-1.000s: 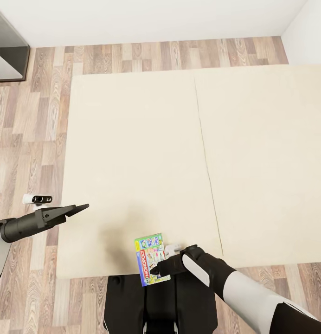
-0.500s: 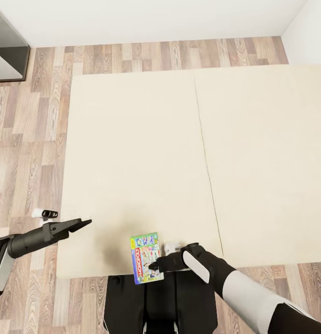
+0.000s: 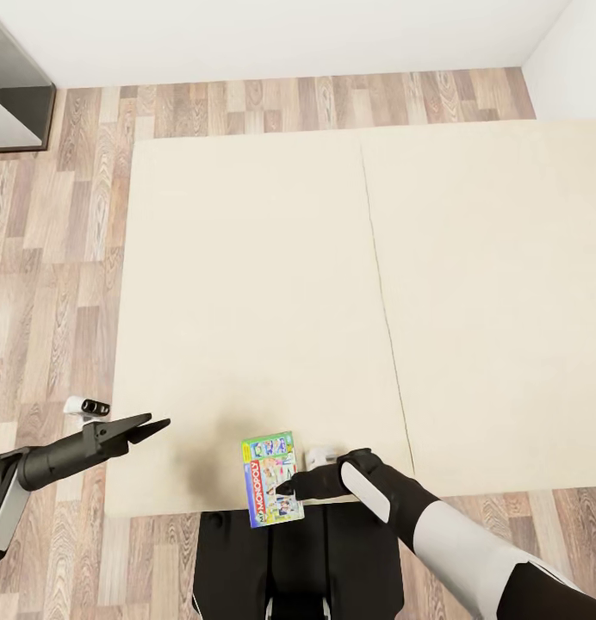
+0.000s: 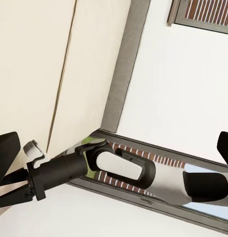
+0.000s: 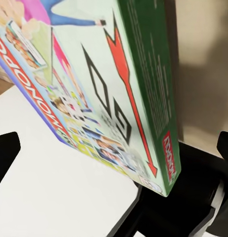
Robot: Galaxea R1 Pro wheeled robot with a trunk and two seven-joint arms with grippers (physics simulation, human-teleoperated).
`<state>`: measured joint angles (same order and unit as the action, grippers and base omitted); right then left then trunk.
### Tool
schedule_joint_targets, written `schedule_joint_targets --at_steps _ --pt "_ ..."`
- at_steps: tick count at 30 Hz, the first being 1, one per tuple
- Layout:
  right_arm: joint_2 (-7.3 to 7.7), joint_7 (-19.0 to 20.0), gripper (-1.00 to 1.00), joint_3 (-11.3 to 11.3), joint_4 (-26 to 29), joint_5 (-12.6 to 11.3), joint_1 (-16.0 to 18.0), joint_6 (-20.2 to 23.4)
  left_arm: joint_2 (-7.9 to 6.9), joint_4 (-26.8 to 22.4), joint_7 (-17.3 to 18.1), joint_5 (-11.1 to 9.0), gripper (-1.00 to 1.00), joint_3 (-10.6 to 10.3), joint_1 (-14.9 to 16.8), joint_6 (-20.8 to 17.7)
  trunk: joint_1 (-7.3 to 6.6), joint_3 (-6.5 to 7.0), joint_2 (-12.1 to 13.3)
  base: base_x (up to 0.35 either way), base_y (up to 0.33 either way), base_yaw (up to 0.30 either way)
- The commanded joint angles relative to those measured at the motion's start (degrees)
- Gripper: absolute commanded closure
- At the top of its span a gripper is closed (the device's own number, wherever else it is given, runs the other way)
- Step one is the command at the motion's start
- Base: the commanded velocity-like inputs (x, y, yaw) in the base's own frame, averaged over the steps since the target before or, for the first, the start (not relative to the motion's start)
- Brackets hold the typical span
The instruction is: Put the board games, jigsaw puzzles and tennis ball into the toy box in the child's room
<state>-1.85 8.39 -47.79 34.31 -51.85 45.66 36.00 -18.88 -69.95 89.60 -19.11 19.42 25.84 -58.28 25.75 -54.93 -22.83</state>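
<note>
Bed (image 3: 332, 284) top bare beyond Monopoly box (image 3: 270, 479).

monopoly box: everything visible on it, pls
The Monopoly box is a flat rectangular printed carton. Its face is white and green with cartoon artwork and a red MONOPOLY banner, and it has a purple-blue edge. The right wrist view shows a green side wall with small print and a red logo. It is at the bed's near edge, overhanging the robot's dark base. The right gripper meets its right edge; whether it is clamped cannot be told.
</note>
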Motion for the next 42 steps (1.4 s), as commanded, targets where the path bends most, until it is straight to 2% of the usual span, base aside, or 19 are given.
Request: schedule_joint_targets --at_steps 1,42 --pt "0.00 0.2 -1.00 -0.1 0.0 0.1 0.0 0.1 -0.03 0.0 0.2 0.0 -1.00 0.0 0.0 -0.6 0.03 -0.05 -0.1 0.000 0.000 0.000" --pt "-0.66 0.7 -1.00 -0.2 1.1 0.1 0.0 -0.3 -0.11 0.0 0.4 0.0 -1.00 0.1 0.0 -0.6 0.03 -0.05 -0.1 0.000 0.000 0.000"
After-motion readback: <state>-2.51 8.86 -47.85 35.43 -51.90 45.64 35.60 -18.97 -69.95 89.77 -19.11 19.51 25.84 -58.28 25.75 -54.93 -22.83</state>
